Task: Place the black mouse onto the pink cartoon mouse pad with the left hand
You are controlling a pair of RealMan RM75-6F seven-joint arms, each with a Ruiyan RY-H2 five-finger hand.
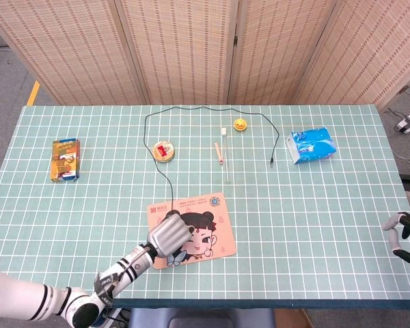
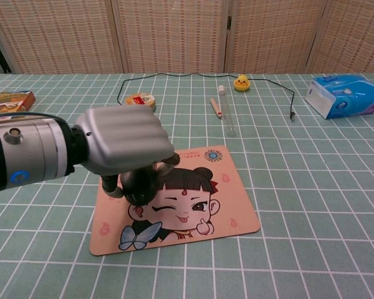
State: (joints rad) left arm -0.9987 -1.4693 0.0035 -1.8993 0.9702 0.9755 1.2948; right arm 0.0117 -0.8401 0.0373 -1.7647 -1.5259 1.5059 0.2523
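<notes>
My left hand (image 2: pixel 126 142) grips the black mouse (image 2: pixel 141 185) from above and holds it over the left half of the pink cartoon mouse pad (image 2: pixel 199 208). The chest view leaves it unclear whether the mouse touches the pad. In the head view the same left hand (image 1: pixel 169 234) covers the mouse and sits over the pad (image 1: pixel 208 225). The mouse's black cable (image 1: pixel 165 179) trails back across the table. My right hand (image 1: pixel 408 232) shows at the right edge of the head view, fingers curled, holding nothing.
Behind the pad lie a round tin (image 1: pixel 163 151), a pencil and a clear tube (image 1: pixel 225 147), a small yellow duck (image 1: pixel 240 124) and a blue tissue pack (image 1: pixel 311 145). A snack box (image 1: pixel 65 159) sits at the far left.
</notes>
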